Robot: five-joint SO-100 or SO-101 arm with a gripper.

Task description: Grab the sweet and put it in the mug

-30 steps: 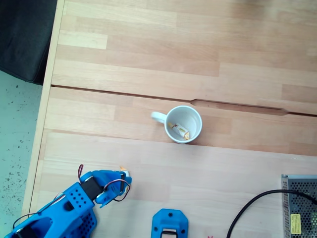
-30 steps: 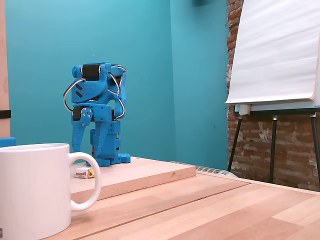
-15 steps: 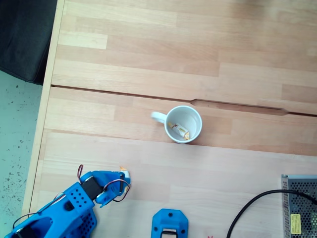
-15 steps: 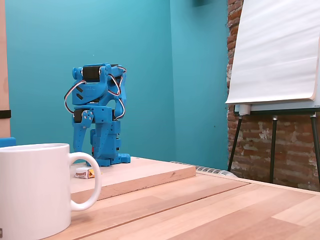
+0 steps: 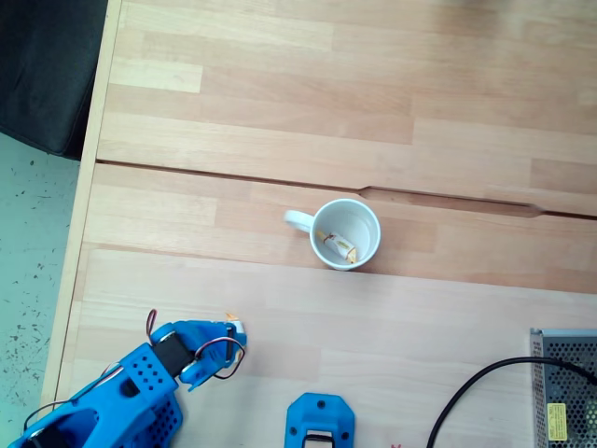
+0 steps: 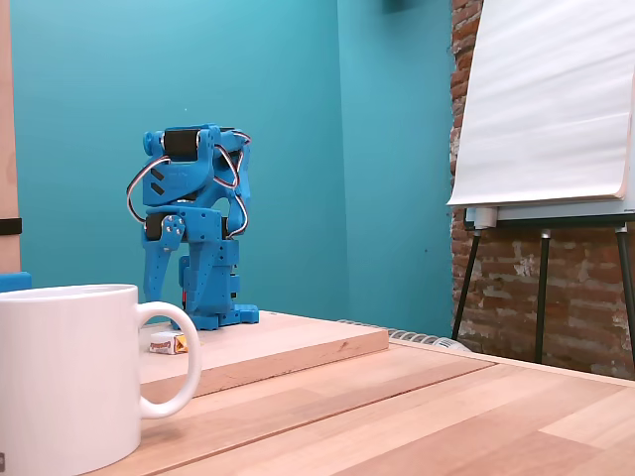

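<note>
The white mug stands near the middle of the wooden table, handle to the left in a fixed view. A sweet with yellow-orange ends lies inside it. A second sweet rests on the table at the lower left, right beside the folded blue arm. My gripper is in plain view by that sweet, and its jaws are part open. From the side, the mug fills the near left, the loose sweet lies on the board behind its handle, and the arm stands folded upright.
A blue printed part sits at the bottom edge. At the bottom right are a grey mesh box and a black cable. The table's left edge drops to the floor. An easel with a white pad stands behind.
</note>
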